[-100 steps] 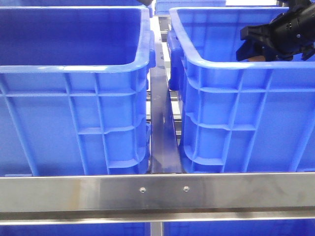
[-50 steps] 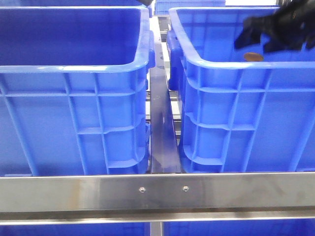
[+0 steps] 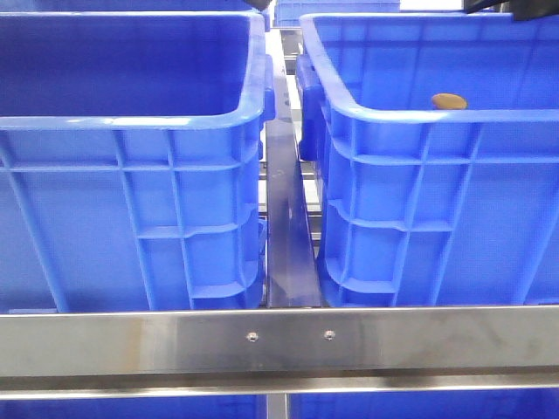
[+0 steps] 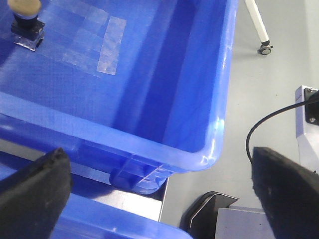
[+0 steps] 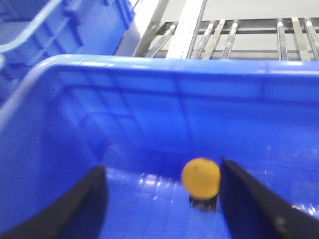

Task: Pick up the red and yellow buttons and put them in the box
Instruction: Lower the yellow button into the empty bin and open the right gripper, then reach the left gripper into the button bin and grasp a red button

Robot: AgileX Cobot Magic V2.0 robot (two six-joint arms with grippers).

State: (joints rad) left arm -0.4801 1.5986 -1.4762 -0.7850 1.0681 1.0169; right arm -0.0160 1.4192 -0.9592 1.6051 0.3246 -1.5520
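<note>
The orange-yellow button (image 5: 200, 177) sits on a black base on the floor of the right blue crate (image 5: 164, 74). In the front view the button (image 3: 449, 101) shows just over that crate's near rim (image 3: 419, 118). My right gripper (image 5: 162, 199) is open above the crate floor, with the button between its fingers, closer to one finger and apart from both. My left gripper (image 4: 159, 199) is open and empty over a crate's corner rim (image 4: 209, 154). A pale tan-capped button on a black base (image 4: 26, 20) stands on that crate's floor. I see no dark red button.
The left blue crate (image 3: 131, 118) stands beside the right one, with a steel rail (image 3: 284, 218) between them and a steel bar (image 3: 279, 340) across the front. Tape strips (image 4: 110, 45) lie on a crate floor. Grey floor, a cable (image 4: 259, 129) and a caster (image 4: 265, 49) lie beyond it.
My right gripper rose from the button in the right crate, up to the top edge of the front view. The orange-yellow button stays in the crate.
</note>
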